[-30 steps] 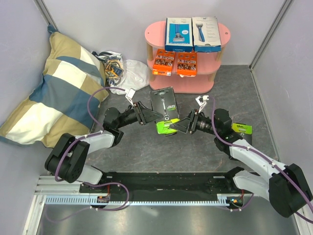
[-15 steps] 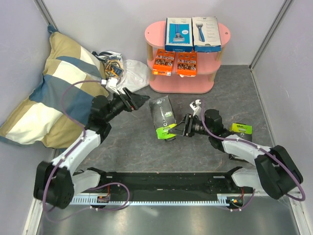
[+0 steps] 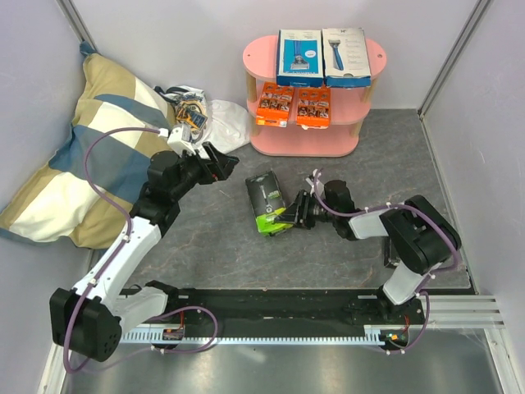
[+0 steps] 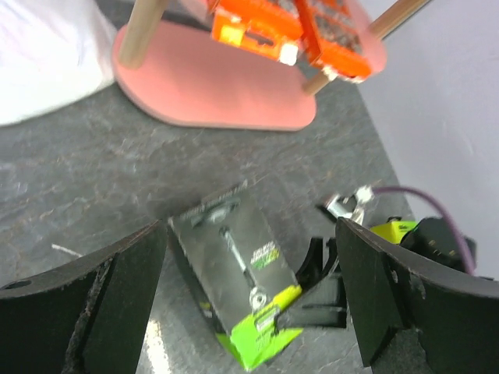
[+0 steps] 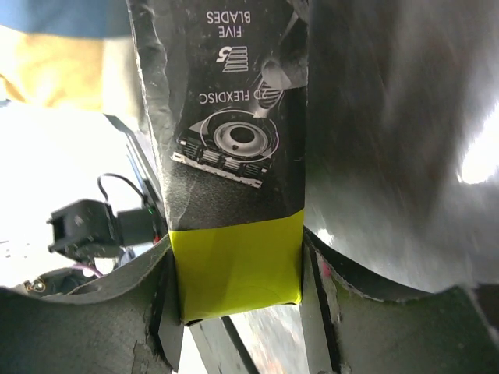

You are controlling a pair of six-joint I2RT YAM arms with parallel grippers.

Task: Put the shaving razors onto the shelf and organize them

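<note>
The pink shelf [image 3: 367,59] stands at the back. The blue box [image 3: 299,56] and the white box [image 3: 344,56] lie on its top board. Two orange cards [image 3: 275,103] [image 3: 313,107] lie on the middle board, and both show in the left wrist view [image 4: 249,23]. My right gripper [image 3: 295,212] [image 5: 238,273] is shut on the lime end of the lime-green-and-black box [image 3: 268,201] [image 5: 226,117] [image 4: 238,273], low over the mat. My left gripper [image 3: 221,164] [image 4: 249,234] is open and empty, left of that box. The black box is mostly hidden behind my right arm; only bits of it show.
A white plastic bag [image 3: 221,123] of small colourful items lies left of the shelf. A large checked pillow [image 3: 90,139] fills the left side. Grey walls close in the mat on three sides. The shelf's bottom board [image 4: 210,86] is bare.
My left gripper has drawn back to the left, away from the lime-green-and-black box. My right arm has folded in and brought the box a little left and lower, still gripped.
</note>
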